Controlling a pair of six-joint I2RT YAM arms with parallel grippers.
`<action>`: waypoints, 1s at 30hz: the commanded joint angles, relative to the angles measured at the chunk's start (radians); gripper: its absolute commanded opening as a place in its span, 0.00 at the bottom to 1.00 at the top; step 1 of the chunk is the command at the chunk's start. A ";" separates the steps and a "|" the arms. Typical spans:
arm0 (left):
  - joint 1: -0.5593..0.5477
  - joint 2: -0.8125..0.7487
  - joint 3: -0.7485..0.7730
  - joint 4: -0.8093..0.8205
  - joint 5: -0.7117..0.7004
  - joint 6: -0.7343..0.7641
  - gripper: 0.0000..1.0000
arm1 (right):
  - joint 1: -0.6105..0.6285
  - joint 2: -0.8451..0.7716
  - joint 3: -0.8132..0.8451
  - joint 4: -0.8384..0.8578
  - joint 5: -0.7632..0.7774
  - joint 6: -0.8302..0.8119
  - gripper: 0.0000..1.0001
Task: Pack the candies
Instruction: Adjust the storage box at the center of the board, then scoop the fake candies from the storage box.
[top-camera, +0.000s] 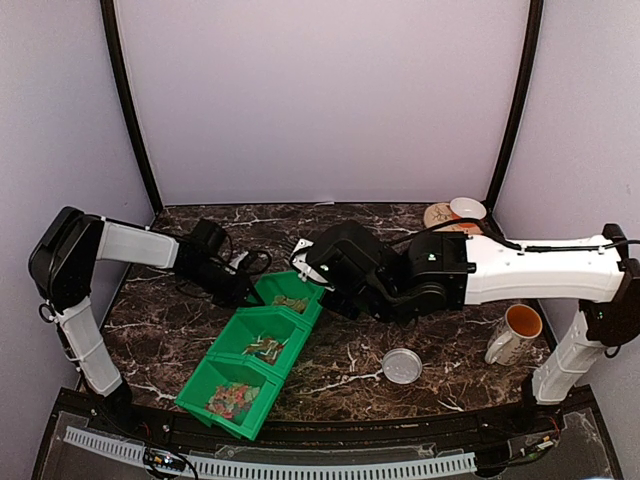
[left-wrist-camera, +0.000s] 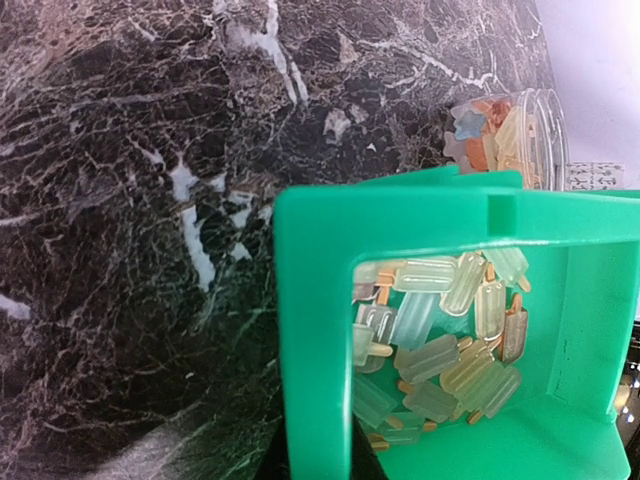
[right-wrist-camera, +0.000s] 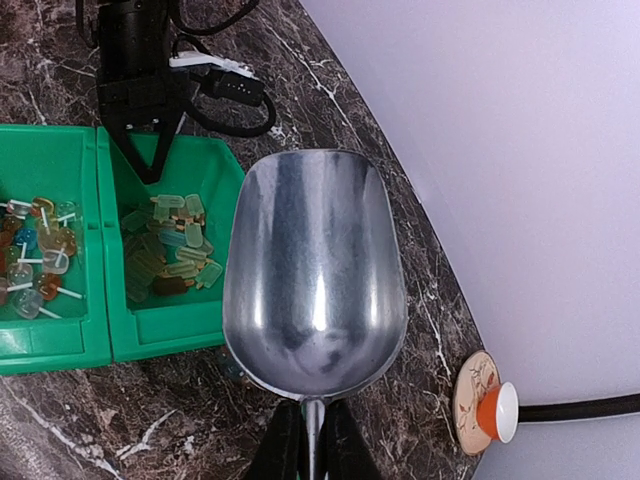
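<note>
Three green bins stand in a diagonal row. The far bin (top-camera: 292, 292) holds pale popsicle-shaped candies (left-wrist-camera: 440, 340), also seen as candies (right-wrist-camera: 170, 255) in the right wrist view. The middle bin (top-camera: 262, 340) and the near bin (top-camera: 232, 395) hold mixed-colour candies (top-camera: 232, 400). My left gripper (left-wrist-camera: 322, 465) is shut on the far bin's left wall (left-wrist-camera: 315, 330). My right gripper (right-wrist-camera: 313, 440) is shut on the handle of an empty metal scoop (right-wrist-camera: 315, 265), which hovers just right of the far bin. A clear jar (left-wrist-camera: 510, 135) with some candies inside stands behind that bin.
A grey round lid (top-camera: 402, 365) lies on the marble table to the right of the bins. A white mug with an orange inside (top-camera: 515, 333) stands at the right. A coaster with a small cup (top-camera: 455, 212) sits at the back right. Cables (right-wrist-camera: 225, 85) trail by the left arm.
</note>
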 joint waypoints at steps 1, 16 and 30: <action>-0.001 -0.036 0.051 -0.131 -0.099 -0.007 0.00 | -0.004 -0.026 0.020 -0.028 -0.027 0.022 0.00; -0.047 -0.170 0.089 -0.260 -0.469 0.087 0.00 | -0.010 0.245 0.255 -0.318 -0.073 0.014 0.00; -0.094 -0.183 0.072 -0.246 -0.504 0.123 0.00 | -0.040 0.516 0.518 -0.470 -0.109 -0.064 0.00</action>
